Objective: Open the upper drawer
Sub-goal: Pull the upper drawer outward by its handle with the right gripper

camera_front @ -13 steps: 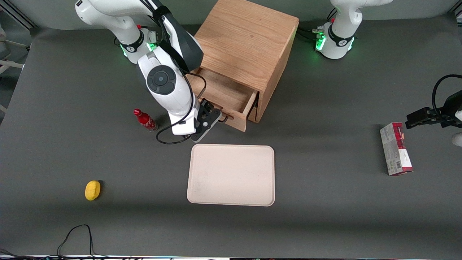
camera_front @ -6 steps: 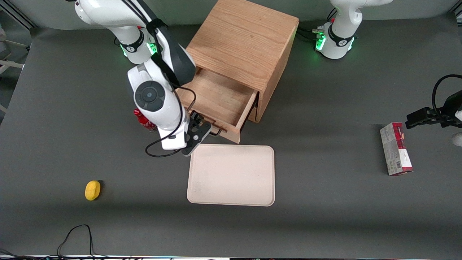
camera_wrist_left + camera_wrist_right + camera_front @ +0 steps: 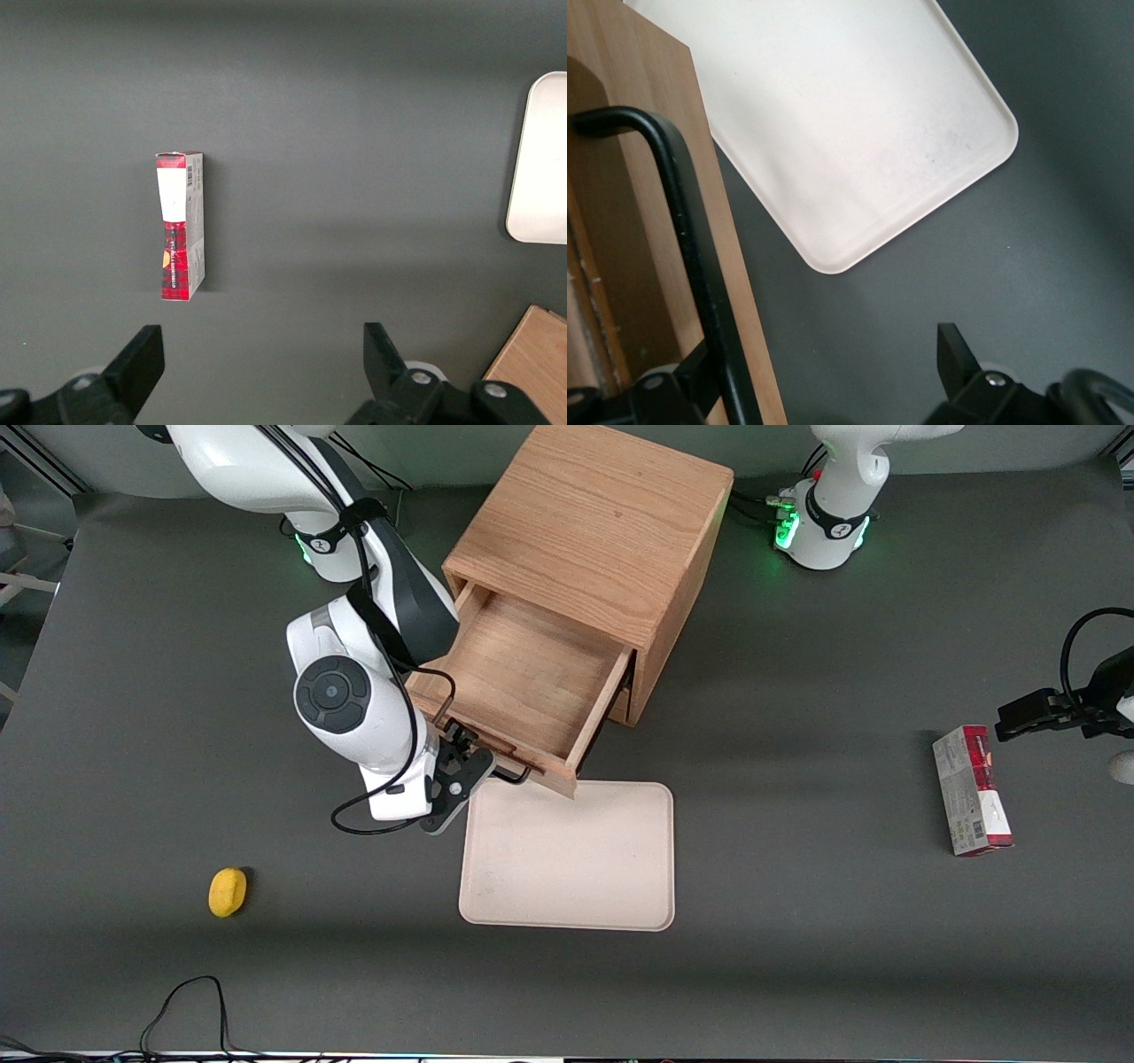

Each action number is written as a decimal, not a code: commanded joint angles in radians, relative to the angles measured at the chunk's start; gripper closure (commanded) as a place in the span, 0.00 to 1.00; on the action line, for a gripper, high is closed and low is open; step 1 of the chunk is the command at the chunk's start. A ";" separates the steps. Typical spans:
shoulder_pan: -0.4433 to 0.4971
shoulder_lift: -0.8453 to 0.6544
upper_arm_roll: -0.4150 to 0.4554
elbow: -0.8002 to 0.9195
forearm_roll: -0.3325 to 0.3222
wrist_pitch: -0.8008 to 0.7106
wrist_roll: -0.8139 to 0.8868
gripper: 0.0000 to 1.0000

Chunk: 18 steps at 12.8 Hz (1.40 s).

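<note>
With jaws spread wide at the drawer front, merely hooked on the black handle [image 3: 700, 266], not clamped: risked slipping off. Upper drawer [image 3: 523, 682] drawn far out of cabinet [image 3: 594, 522], front above tray [image 3: 567, 855] edge; risked overrunning its runners and dropping.

Even overhead light, soft shadows

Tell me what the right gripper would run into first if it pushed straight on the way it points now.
Probably the handle of the upper drawer. The gripper sits at the black bar handle and points almost straight down beside the drawer, whose front corner overhangs the beige tray. Depth is hard to judge.
</note>
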 commanded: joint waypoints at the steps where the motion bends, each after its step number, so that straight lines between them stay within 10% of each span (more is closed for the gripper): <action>1: -0.018 0.041 0.002 0.068 -0.009 -0.021 -0.020 0.00; 18: -0.081 0.125 0.000 0.189 0.048 -0.017 -0.007 0.00</action>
